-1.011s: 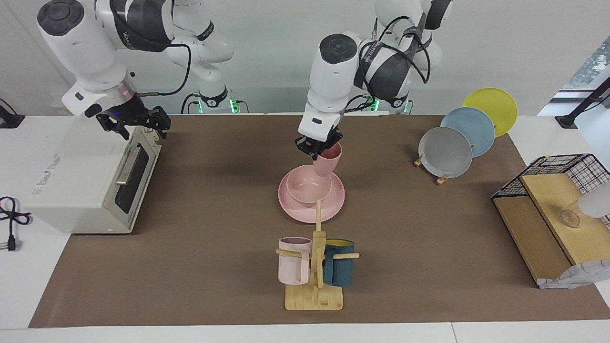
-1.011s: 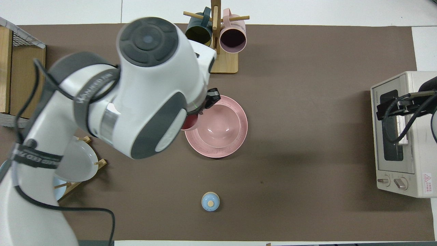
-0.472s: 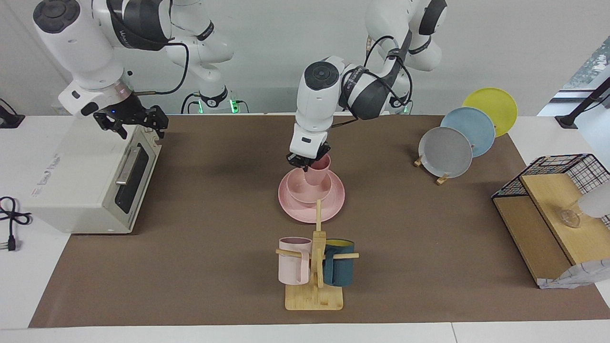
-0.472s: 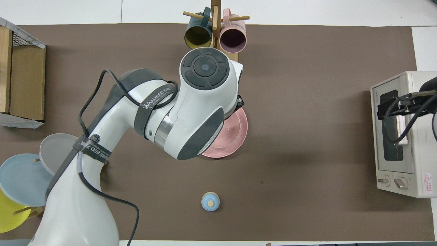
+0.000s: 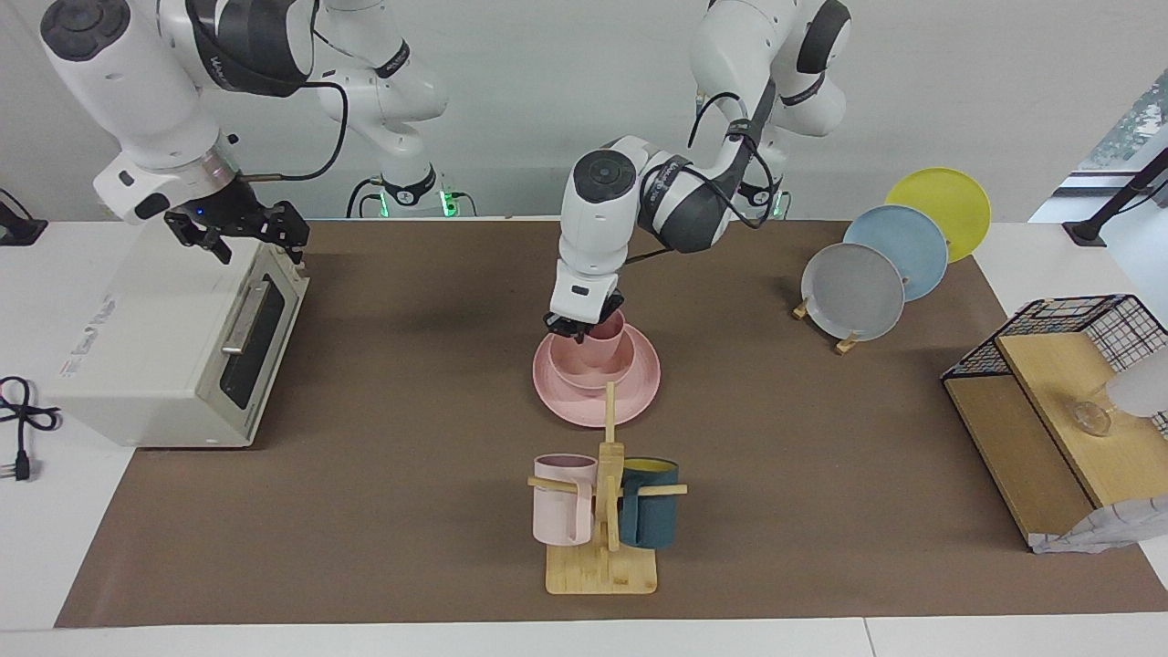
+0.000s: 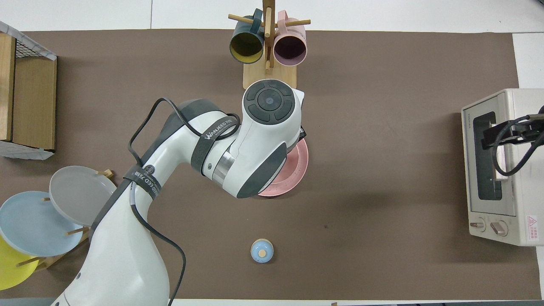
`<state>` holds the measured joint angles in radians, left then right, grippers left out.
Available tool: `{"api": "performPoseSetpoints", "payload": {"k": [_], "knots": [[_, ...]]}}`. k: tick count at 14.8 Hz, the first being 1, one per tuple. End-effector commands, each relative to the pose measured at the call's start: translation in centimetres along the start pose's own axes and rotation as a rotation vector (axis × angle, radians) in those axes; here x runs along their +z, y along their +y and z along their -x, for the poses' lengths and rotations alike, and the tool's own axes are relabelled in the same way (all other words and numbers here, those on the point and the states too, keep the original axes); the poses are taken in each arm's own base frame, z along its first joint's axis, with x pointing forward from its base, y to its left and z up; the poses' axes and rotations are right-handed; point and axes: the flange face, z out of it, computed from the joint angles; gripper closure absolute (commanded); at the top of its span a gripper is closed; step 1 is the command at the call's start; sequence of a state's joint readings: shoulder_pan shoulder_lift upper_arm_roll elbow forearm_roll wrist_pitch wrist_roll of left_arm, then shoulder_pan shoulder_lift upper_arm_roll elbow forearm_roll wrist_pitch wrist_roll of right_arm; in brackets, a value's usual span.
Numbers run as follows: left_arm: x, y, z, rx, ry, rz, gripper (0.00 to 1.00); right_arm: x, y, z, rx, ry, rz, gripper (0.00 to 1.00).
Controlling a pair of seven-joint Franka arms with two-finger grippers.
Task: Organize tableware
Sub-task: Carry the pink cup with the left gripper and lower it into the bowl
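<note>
Pink cup (image 5: pixel 606 334) in the bowl (image 5: pixel 593 365), left gripper (image 5: pixel 578 330) jaws clamping its rim

Overhead: left arm (image 6: pixel 238 153) hides bowl, cup

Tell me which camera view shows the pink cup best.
The facing view: the pink cup shows in the pink bowl, held at its rim by the left end effector. In the overhead view the left arm hides it completely.
</note>
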<state>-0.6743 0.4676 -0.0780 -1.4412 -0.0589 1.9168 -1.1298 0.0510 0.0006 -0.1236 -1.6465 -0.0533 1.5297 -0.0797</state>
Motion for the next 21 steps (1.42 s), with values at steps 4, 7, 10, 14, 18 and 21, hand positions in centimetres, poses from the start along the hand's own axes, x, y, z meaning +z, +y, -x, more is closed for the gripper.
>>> {"api": "performPoseSetpoints", "payload": {"k": [4, 7, 10, 14, 18, 21], "knots": [[2.3, 0.0, 1.3, 0.011, 0.044, 0.008, 1.0, -0.2, -0.2, 0.5, -0.025, -0.001, -0.007, 0.0], [2.4, 0.0, 1.3, 0.013, 0.043, 0.006, 0.29, -0.2, -0.2, 0.5, -0.024, -0.001, -0.007, 0.0], [2.2, -0.1, 1.3, 0.016, 0.046, -0.003, 0.0, -0.2, -0.4, 0.5, -0.025, -0.001, -0.006, 0.0], [-4.3, -1.7, 0.6, 0.018, 0.064, -0.01, 0.0, -0.2, -0.2, 0.5, -0.018, -0.001, -0.008, 0.0], [-13.0, -9.2, -5.5, 0.042, 0.078, -0.003, 0.0, -0.3, -0.5, 0.6, -0.021, -0.003, -0.008, 0.0], [-18.3, -17.1, -10.7, 0.115, 0.083, -0.011, 0.0, -0.5, 0.1, 0.7, -0.014, 0.003, -0.009, 0.0]]}}
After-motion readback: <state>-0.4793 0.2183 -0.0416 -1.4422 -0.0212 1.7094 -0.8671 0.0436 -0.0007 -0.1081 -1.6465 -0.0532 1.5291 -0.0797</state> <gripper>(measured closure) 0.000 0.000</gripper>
